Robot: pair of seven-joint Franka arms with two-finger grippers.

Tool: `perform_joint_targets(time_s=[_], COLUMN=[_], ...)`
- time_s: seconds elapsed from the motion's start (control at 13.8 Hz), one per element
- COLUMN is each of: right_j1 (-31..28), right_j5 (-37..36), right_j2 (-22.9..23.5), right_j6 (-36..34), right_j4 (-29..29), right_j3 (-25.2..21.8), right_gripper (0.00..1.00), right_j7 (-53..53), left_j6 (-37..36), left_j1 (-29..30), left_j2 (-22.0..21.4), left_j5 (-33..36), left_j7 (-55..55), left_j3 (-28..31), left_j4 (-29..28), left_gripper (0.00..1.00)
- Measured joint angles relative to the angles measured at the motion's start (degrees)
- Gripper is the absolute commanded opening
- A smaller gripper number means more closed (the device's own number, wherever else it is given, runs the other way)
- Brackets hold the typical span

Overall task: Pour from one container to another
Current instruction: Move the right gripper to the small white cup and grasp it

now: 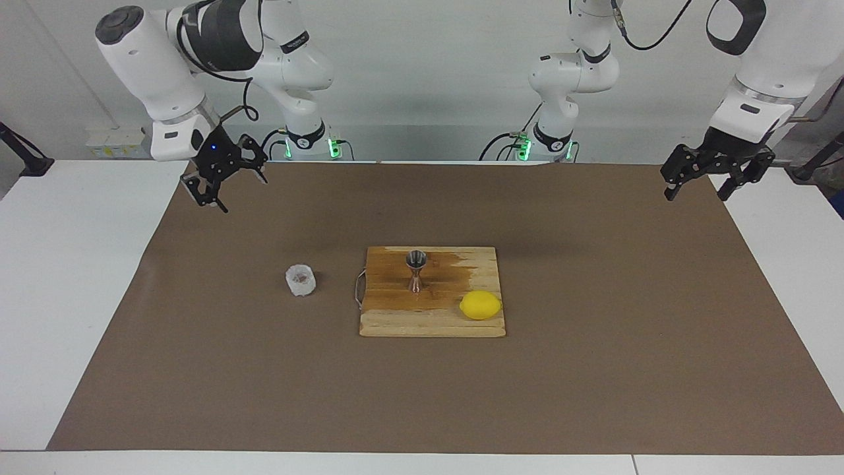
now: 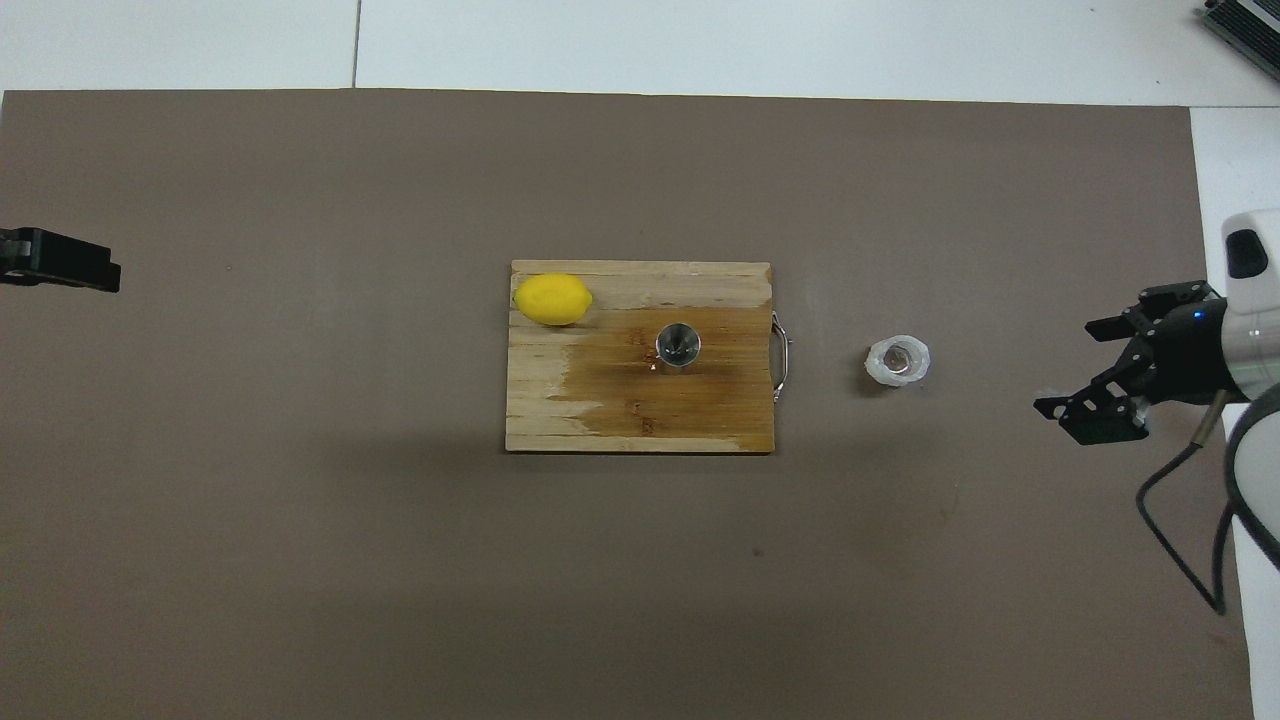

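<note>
While both arms hang in the air with nothing held, the left gripper (image 1: 717, 185) is cut off at the overhead view's edge, only a black tip showing.

Contents of the small translucent whitish crinkled cup (image 1: 301, 280) cannot be judged past a brownish inside; it stands on the brown paper mat (image 1: 593, 369), toward the right arm's end, near the wooden cutting board (image 1: 432, 320). On the board stand the shiny steel hourglass jigger (image 1: 416, 270) and, apart from it, a yellow lemon (image 1: 481, 305). Left gripper: fingers spread, over the mat's edge. Right gripper (image 1: 223, 178): fingers spread, over the mat near its side edge.

Lemon (image 1: 481, 305) on wood board (image 1: 395, 323).
</note>
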Motion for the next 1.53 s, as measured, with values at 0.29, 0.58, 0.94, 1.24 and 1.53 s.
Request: perform_joint_targets(time_s=[0.29,0.58,0.94,1.24,1.53], right_j1=[-3.9,-5.2,-5.3,-6.5,-7.3], right_j5=[12.7,27.1,36.3,42.1,43.0], right_j2=[10.4,17.6,19.8,23.3,25.9], right_j6=[6.1,9.2,9.1,6.3,5.0], right_j4=[-0.5,-0.4,-1.4,-4.5,-5.2], right_j3=[-0.2,-0.3,-0.3,-0.3,-0.3], right_gripper=[1.00,1.00,1.00,1.00,1.00], right_j7=[-20.6,-37.7,-49.3,-59.4,-64.0], left_j6=[-3.2,-1.5,-1.2,-1.5,-2.5], left_j1=[0.0,0.0,0.0,0.0,0.1], left_j2=[-1.9,-3.3,-3.4,-3.4,-3.6], left_j5=[0.0,-0.5,-1.1,-1.1,-1.1], left_j7=[0.0,0.2,1.9,1.9,1.9], left_j3=[-0.7,-0.7,-0.6,-0.5,-0.5], left_j4=[-3.5,-5.0,-5.1,-5.3,-5.5], left_gripper=[1.00,1.00,1.00,1.00,1.00])
